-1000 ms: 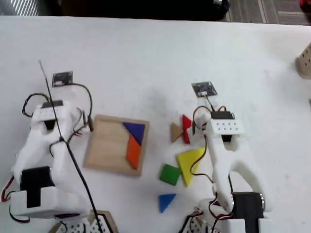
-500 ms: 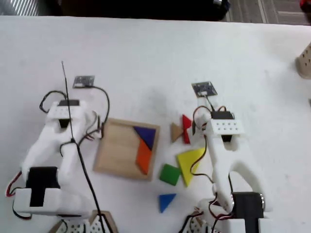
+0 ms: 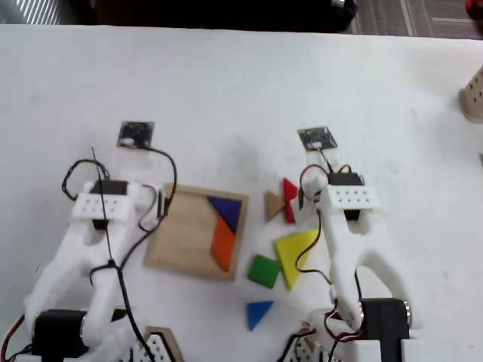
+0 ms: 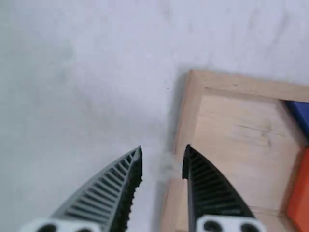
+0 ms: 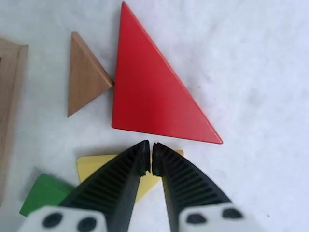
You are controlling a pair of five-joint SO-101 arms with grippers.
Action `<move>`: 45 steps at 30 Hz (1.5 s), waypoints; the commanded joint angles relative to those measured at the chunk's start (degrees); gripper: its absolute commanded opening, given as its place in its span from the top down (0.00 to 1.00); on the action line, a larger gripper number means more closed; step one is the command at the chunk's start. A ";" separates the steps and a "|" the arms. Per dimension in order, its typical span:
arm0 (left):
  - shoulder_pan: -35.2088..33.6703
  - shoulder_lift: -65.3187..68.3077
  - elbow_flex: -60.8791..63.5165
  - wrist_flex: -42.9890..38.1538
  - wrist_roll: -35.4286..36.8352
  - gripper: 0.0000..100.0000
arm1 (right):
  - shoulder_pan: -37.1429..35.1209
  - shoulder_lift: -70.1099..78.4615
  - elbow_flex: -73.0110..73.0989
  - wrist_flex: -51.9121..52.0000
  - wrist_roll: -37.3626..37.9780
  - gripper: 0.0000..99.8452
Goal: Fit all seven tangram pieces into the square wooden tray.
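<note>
The square wooden tray (image 3: 181,226) lies left of centre with a blue piece (image 3: 227,210) and an orange piece (image 3: 223,245) along its right side. To its right lie a brown triangle (image 3: 272,205), red triangle (image 3: 290,200), yellow triangle (image 3: 296,253), green square (image 3: 264,271) and small blue triangle (image 3: 258,313). My left gripper (image 4: 162,162) is open at the tray's left rim (image 4: 193,96), which lies under its right tip. My right gripper (image 5: 148,151) is shut and holds nothing, just short of the red triangle (image 5: 149,96), above the yellow one (image 5: 96,166).
Two small circuit boards on cables (image 3: 136,134) (image 3: 317,138) lie behind the arms. A pegged wooden block (image 3: 472,94) stands at the far right edge. Another wooden corner (image 3: 162,343) shows at the front. The far half of the white table (image 3: 241,75) is bare.
The tray slid right together with the left arm, then stopped. The left arm's body has since swung over while its gripper stays at the rim. The right arm has not moved.
</note>
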 commanded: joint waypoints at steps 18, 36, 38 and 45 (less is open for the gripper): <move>2.33 20.18 -15.82 1.85 -0.18 0.90 | -0.31 -2.51 -0.26 -0.92 0.53 0.98; 2.68 20.00 -17.67 -2.73 7.56 0.96 | -0.31 -2.51 -0.35 -0.92 0.53 0.98; 2.68 20.00 -17.76 -2.46 7.47 0.96 | -0.31 -2.51 -0.35 -0.92 0.53 0.98; 2.68 20.00 -20.48 2.55 7.47 0.77 | -0.31 -2.51 -0.35 -0.92 0.53 0.98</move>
